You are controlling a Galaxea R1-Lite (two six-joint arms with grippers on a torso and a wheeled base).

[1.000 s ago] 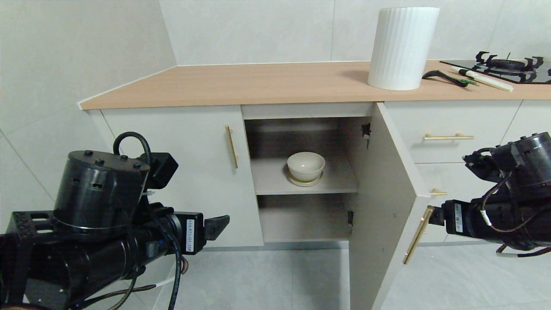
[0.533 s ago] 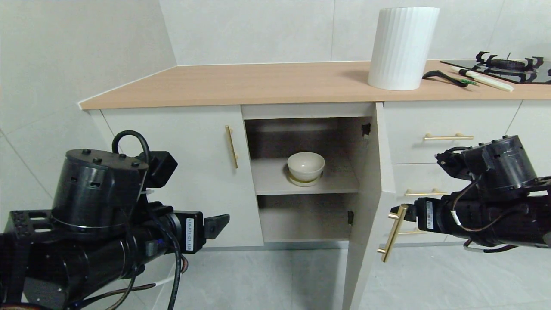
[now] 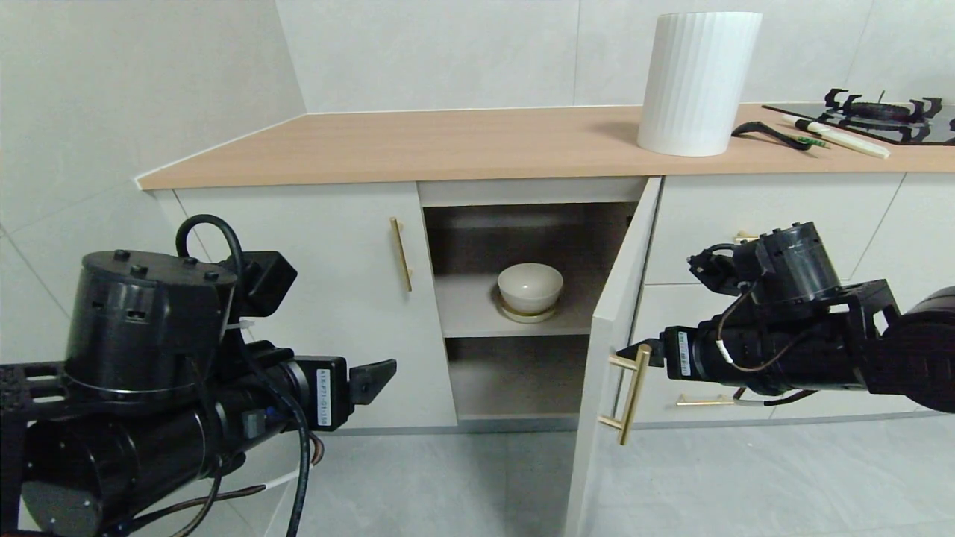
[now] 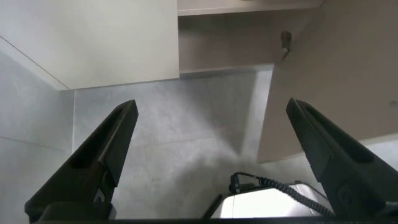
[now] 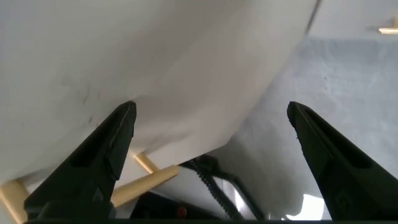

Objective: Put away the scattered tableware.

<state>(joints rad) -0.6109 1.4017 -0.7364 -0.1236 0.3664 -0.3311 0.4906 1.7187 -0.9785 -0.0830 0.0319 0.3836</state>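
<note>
A cream bowl (image 3: 530,286) sits on a small plate (image 3: 527,314) on the middle shelf of the open cabinet (image 3: 522,192). The cabinet's right door (image 3: 610,350) stands half shut, edge-on to me, with its brass handle (image 3: 633,393) facing out. My right gripper (image 3: 647,356) is right at the outer face of that door beside the handle, open; in the right wrist view the door face (image 5: 186,68) and handle (image 5: 146,180) lie just beyond the spread gripper (image 5: 211,155). My left gripper (image 3: 375,377) hangs open and empty, low in front of the shut left door; the left wrist view shows it (image 4: 211,155) over the floor.
On the wooden countertop (image 3: 418,145) stand a tall white ribbed canister (image 3: 697,82), a black utensil (image 3: 772,135) and a pale stick-like utensil (image 3: 843,139) near the stove grate (image 3: 880,112). Drawers with brass handles (image 3: 776,216) lie behind my right arm. Open tiled floor (image 3: 477,477) lies below.
My right arm has swept left with the door, swinging it from wide open to about half shut. My left arm has barely moved. Bowl and plate have not moved.
</note>
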